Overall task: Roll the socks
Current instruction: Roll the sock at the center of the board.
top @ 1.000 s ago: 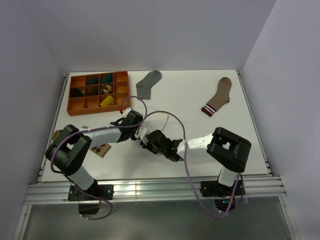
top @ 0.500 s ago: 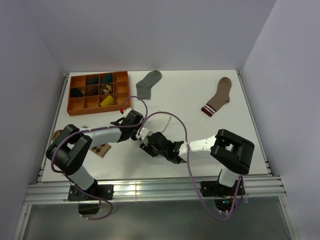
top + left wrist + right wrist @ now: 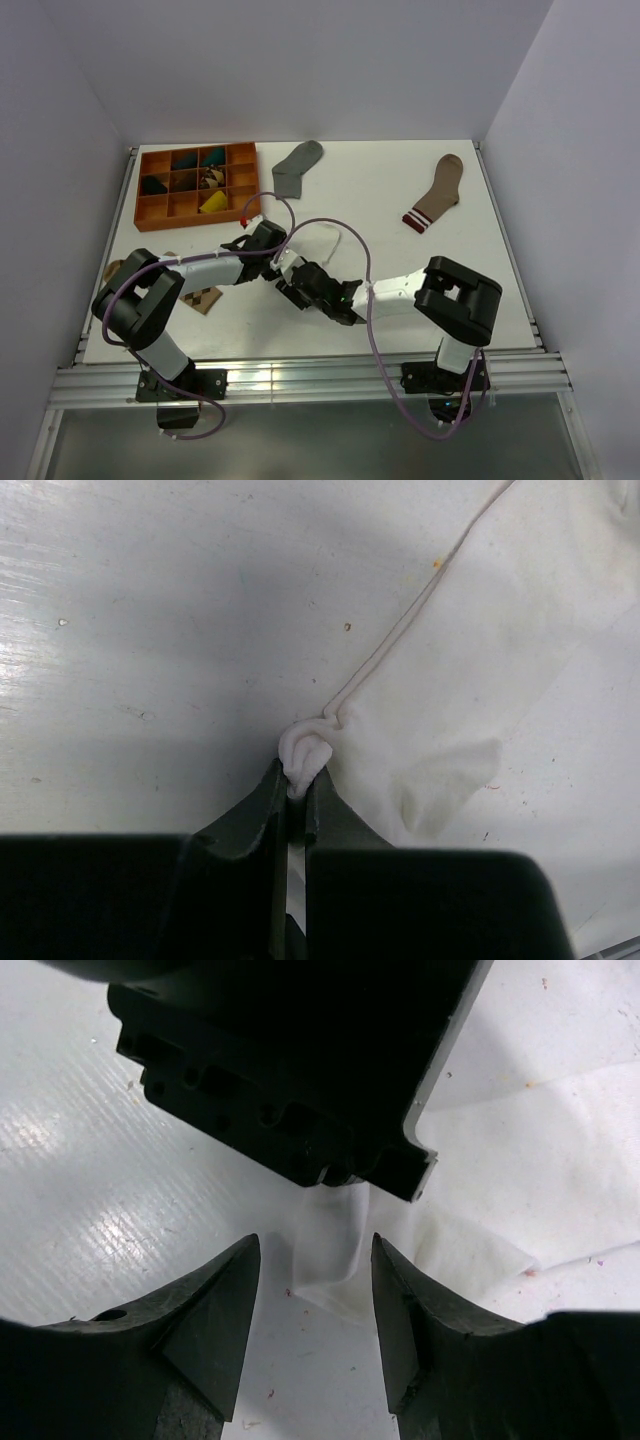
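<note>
While the left gripper (image 3: 295,782) pinches a bunched corner of the white sock (image 3: 480,670) lying flat on the table (image 3: 130,610) | right gripper (image 3: 316,1244) spread, straddling that corner, just beside the left | risk: thin pinch slips free, or the crowded grippers collide.

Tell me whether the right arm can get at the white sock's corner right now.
Probably yes: the right tool stands open, with a corner of the white sock lying between its fingers. The left tool, shut on that sock just ahead, crowds it.
</note>
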